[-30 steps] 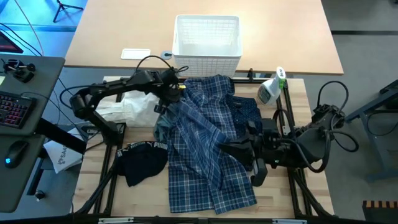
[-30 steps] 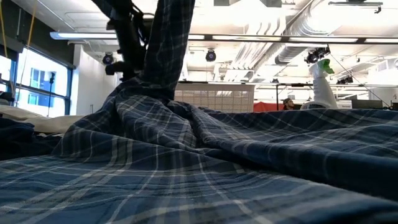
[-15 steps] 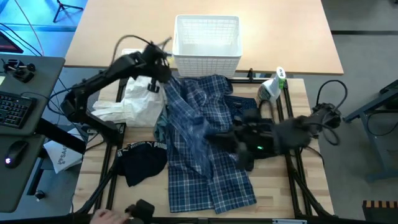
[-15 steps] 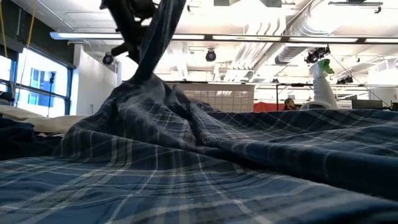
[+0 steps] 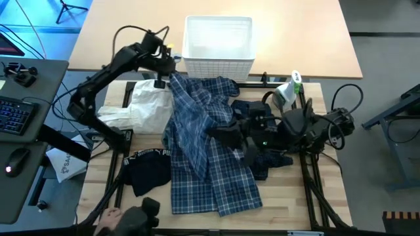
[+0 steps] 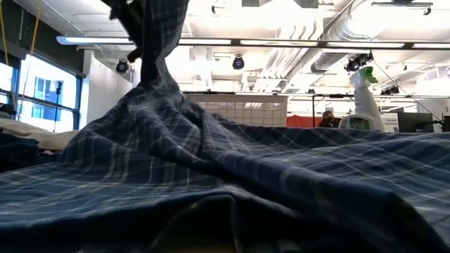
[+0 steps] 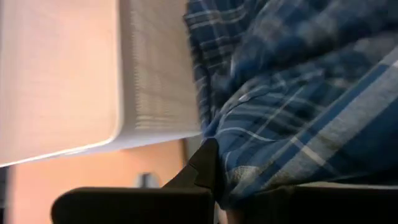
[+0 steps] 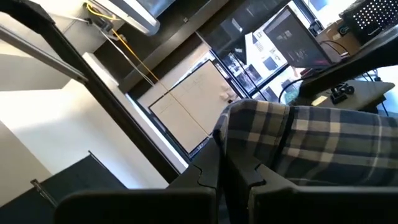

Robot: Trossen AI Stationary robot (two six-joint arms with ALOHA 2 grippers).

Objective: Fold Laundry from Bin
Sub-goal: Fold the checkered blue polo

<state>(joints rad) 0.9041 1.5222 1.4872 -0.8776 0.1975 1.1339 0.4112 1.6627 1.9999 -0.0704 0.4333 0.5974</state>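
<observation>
I see my left gripper [image 5: 169,71] clamped on a corner of the blue-white plaid shirt [image 5: 207,151], held up beside the front left corner of the bin [image 5: 218,40]. From there the shirt drapes down and spreads across the middle of the table. My right gripper [image 5: 220,133] is pinched on the same shirt near its middle right edge, its wrist view showing plaid cloth between the closed fingers. The white cloth [image 5: 141,108] lies left of the shirt, below the left arm. The black piece with white Puma lettering [image 5: 149,168] sits at the shirt's lower left.
</observation>
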